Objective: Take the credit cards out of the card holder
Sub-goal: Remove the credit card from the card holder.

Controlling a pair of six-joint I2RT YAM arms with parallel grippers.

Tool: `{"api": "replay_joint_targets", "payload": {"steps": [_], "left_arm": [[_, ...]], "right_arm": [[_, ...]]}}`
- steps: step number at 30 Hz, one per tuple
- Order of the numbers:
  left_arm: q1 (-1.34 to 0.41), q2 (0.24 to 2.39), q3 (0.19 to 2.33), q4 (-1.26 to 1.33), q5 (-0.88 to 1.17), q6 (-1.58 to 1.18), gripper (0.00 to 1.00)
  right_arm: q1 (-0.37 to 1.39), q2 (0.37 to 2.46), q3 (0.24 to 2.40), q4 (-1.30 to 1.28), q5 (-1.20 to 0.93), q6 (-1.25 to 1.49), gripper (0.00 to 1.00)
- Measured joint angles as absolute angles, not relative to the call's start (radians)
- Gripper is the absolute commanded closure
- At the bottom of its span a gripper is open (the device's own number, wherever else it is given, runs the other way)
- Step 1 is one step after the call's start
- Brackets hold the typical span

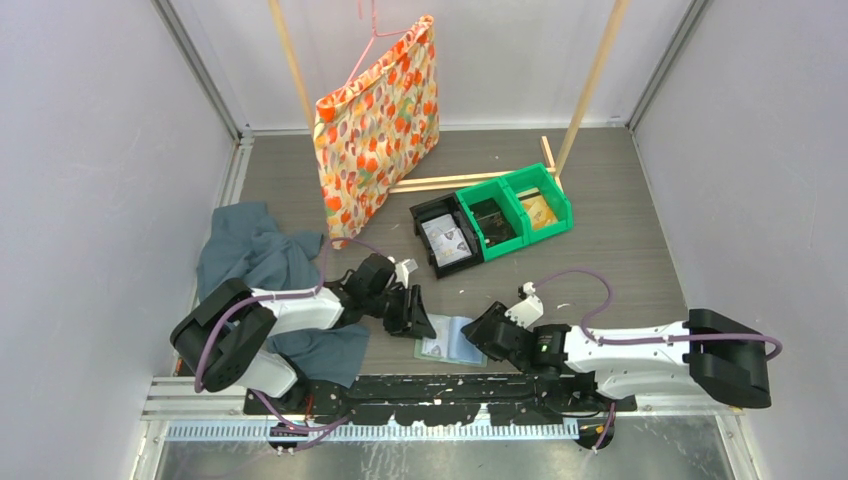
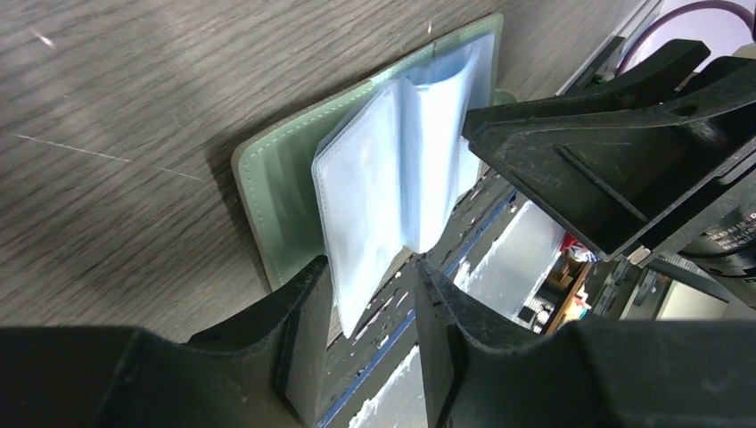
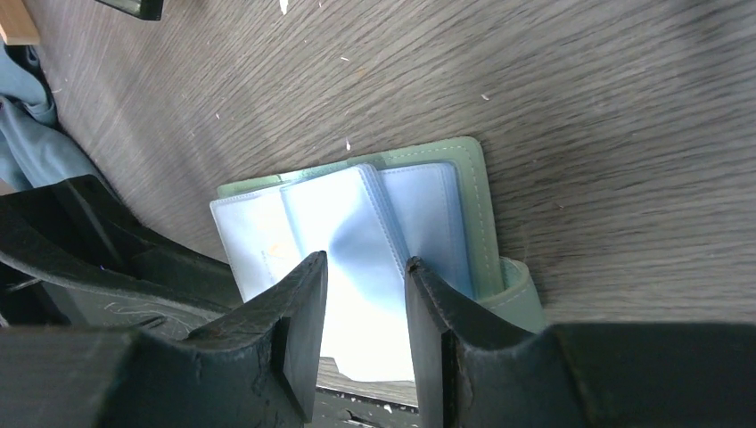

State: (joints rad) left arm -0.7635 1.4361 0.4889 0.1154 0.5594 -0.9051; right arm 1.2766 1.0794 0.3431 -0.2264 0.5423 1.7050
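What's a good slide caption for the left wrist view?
Left gripper straddles a pale blue sleeve of the open card holder, with the right gripper close beside.

card holder (image 3: 428, 201): no print can be read; one pale blue sleeve bears a faint small mark, too small to make out.
right arm (image 2: 727, 239): pale lettering on the black housing at the edge of the left wrist view, blurred and cut off, not readable.
black bin (image 1: 445, 240): a card with a picture lies inside; no words legible from above.
green bins (image 1: 520, 210): contents too small to read.
bag (image 1: 380, 120): orange flower pattern only, nothing to read.
overall: no text, brand, number or sign is legible in any view.
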Motion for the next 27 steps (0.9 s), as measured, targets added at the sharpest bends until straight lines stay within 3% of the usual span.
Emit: {"api": "replay_joint_targets", "payload": {"steps": [11, 27], "left_arm": [[-0.775, 1.4, 0.501, 0.123, 0.579, -0.91, 0.66], [-0.847, 1.37, 0.564, 0.123, 0.587, -0.907, 0.62]], "right_arm": [[1.277, 1.093, 0.344, -0.204, 0.542, 1.707, 0.57], [1.301, 0.95, 0.348, -0.37, 0.561, 1.708, 0.57]]}}
